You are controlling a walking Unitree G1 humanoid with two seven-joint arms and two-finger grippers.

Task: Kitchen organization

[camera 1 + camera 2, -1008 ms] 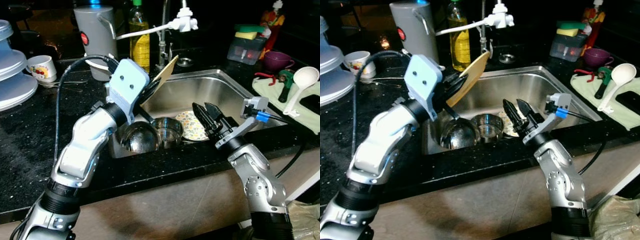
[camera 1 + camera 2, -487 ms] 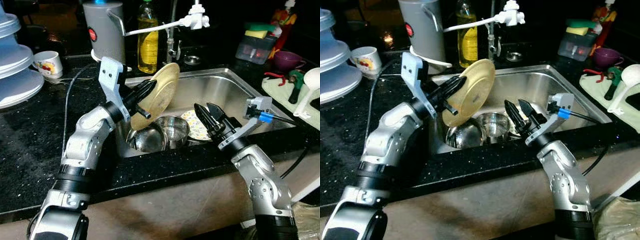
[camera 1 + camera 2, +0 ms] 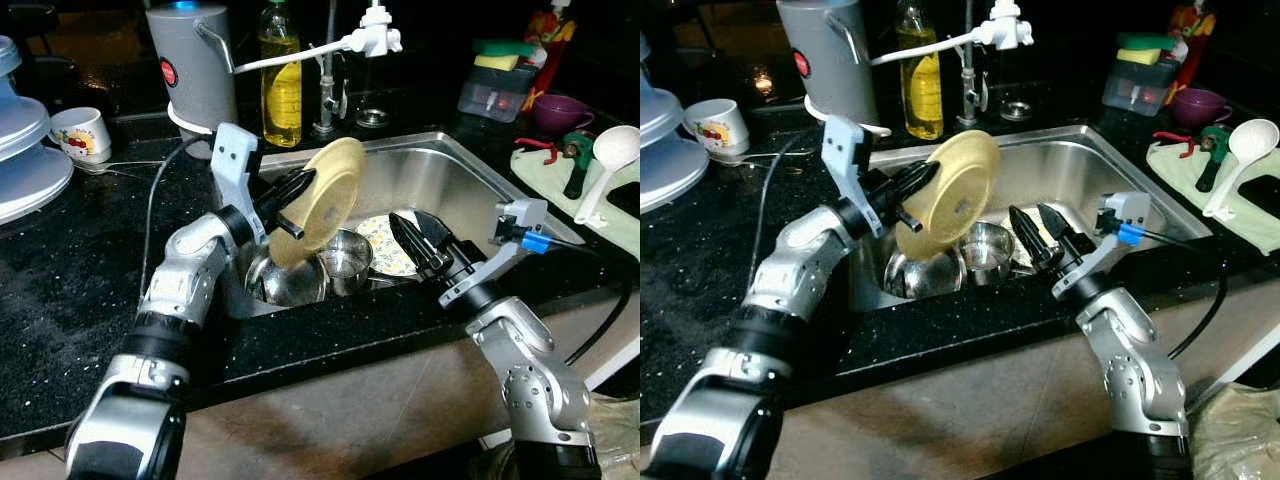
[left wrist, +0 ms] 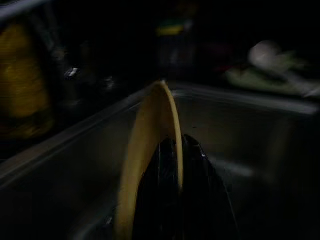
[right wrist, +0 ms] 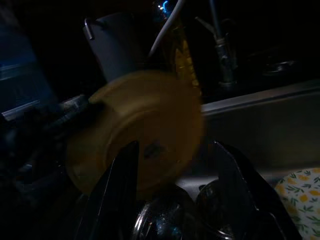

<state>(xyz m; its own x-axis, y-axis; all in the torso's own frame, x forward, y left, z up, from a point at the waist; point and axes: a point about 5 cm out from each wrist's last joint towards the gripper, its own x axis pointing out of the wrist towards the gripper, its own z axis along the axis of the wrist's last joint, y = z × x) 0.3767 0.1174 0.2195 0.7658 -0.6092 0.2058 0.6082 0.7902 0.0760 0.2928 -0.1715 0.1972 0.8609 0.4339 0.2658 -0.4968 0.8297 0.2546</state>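
Left tool (image 3: 292, 200) clamps the yellow plate (image 3: 327, 196) by its rim, tilted on edge above the sink (image 3: 455, 165) bowls, likely lowering it; right tool (image 3: 428, 240) waits open nearby.

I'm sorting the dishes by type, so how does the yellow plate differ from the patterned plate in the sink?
The yellow plate is plain; the patterned plate is pale with yellow flowers. The yellow plate is tilted on edge above the sink, clamped by the left gripper; the patterned plate lies flat on the sink bottom, partly hidden behind the right gripper. Both are round.
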